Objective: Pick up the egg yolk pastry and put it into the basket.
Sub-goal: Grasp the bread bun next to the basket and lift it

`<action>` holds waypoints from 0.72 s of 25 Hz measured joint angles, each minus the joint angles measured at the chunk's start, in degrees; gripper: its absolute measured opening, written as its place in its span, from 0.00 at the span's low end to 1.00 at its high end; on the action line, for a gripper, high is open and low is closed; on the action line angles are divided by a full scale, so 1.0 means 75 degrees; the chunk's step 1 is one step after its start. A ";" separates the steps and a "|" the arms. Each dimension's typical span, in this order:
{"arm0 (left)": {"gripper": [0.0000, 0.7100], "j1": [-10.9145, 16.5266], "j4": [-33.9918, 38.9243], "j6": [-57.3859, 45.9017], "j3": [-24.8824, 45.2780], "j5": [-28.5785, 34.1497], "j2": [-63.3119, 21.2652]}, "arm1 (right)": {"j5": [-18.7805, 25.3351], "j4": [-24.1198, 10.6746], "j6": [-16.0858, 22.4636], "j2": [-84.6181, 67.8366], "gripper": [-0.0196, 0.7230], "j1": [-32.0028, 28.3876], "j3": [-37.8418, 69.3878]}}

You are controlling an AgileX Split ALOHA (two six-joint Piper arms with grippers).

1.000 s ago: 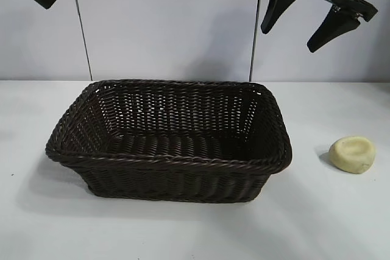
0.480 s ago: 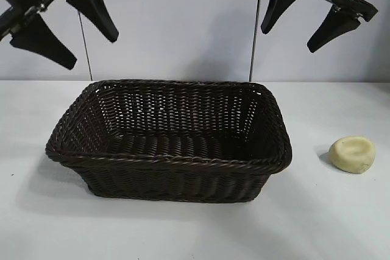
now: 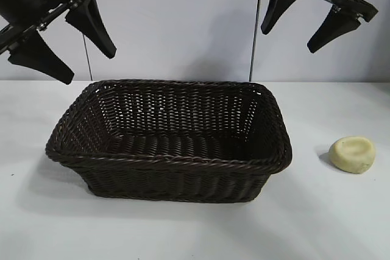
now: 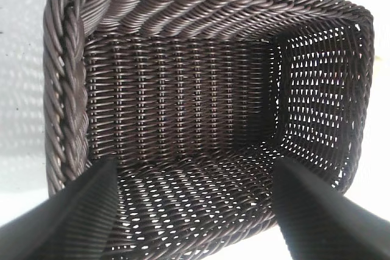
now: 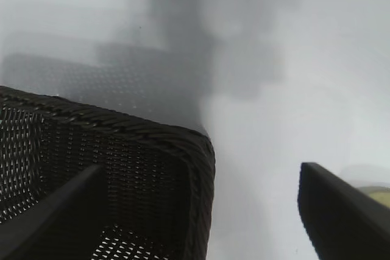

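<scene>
While the right gripper (image 3: 317, 19) hangs unmoved at 1 o'clock, jaws apart and empty, the left gripper (image 3: 64, 44) has descended at 10 o'clock, likewise spread. Left wrist view: basket (image 4: 67, 89) interior, empty. Right wrist view: egg yolk pastry (image 5: 379, 196) barely visible; it rests on the table at 3 o'clock, ungrasped.

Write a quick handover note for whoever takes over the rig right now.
Left gripper: open, empty, raised over the basket's left end.
Right gripper: open, empty, raised above the basket's right end.
Pastry: on the table right of the basket, apart from it, untouched.
Basket: nothing in it.
Done: nothing yet.
Left: grasp the pastry, probably with the right arm, and drop it in the basket.
</scene>
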 joint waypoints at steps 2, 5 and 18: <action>0.73 0.0000 0.0000 0.0000 0.0000 -0.0008 0.0000 | 0.0119 -0.0061 -0.0023 0.0000 0.85 -0.0002 0.0000; 0.73 0.0000 0.0000 0.0004 0.0000 -0.0015 0.0000 | 0.0440 -0.0188 -0.0047 0.0000 0.85 -0.0133 0.0000; 0.73 0.0000 0.0000 0.0004 0.0000 -0.0015 0.0000 | 0.0568 -0.0849 -0.0105 0.0000 0.85 -0.1466 0.0073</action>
